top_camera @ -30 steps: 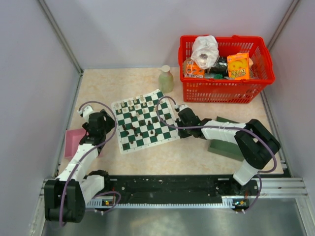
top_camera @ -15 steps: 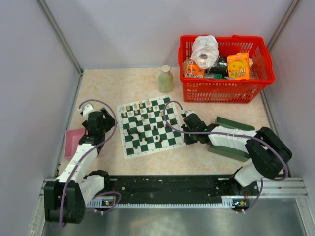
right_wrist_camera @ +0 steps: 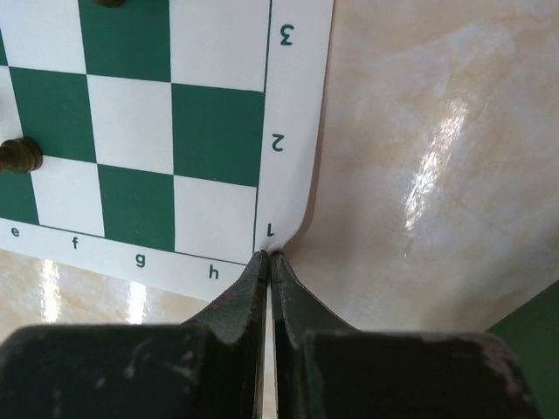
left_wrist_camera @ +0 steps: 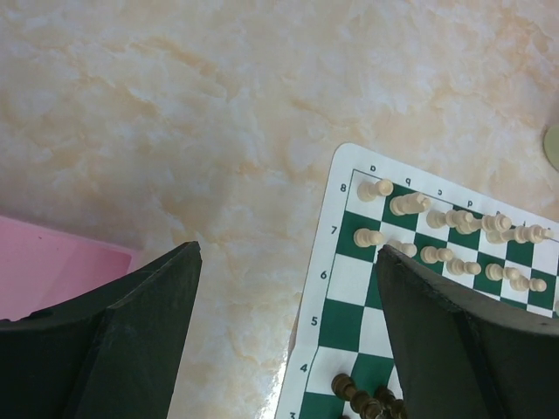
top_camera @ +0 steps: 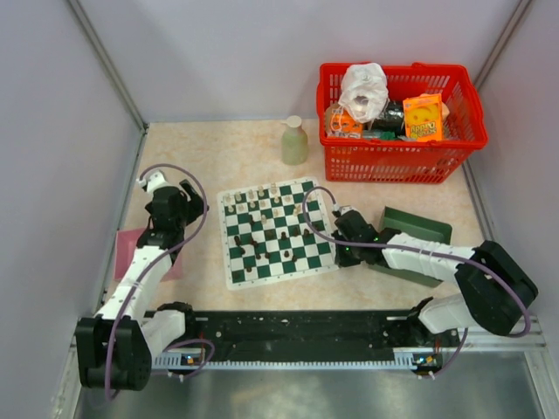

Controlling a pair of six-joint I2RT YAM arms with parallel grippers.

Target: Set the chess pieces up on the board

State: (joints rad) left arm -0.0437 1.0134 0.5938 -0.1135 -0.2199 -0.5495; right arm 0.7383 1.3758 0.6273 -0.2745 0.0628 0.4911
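The green-and-white checked board [top_camera: 301,253] lies on the table between the arms. Cream chess pieces [top_camera: 262,199] stand along its far rows and dark pieces [top_camera: 260,249] nearer the middle. My right gripper [top_camera: 342,250] is shut on the board's near right corner; in the right wrist view the fingertips [right_wrist_camera: 269,255] pinch the white border by "h" and "1", and the border [right_wrist_camera: 293,131] curls up there. My left gripper [top_camera: 185,202] is open and empty above bare table, left of the board [left_wrist_camera: 349,288]. Cream pieces [left_wrist_camera: 454,218] and dark pieces [left_wrist_camera: 358,397] show in the left wrist view.
A red basket [top_camera: 397,161] of packets stands at the back right, with a pale green bottle [top_camera: 294,141] to its left. A dark green tray [top_camera: 419,229] lies right of the board, under the right arm. A pink tray [top_camera: 131,249] lies at the left wall.
My right gripper has dragged the board by its corner to the right and towards the near edge, turning it slightly. My left gripper has drawn back a little to the far left.
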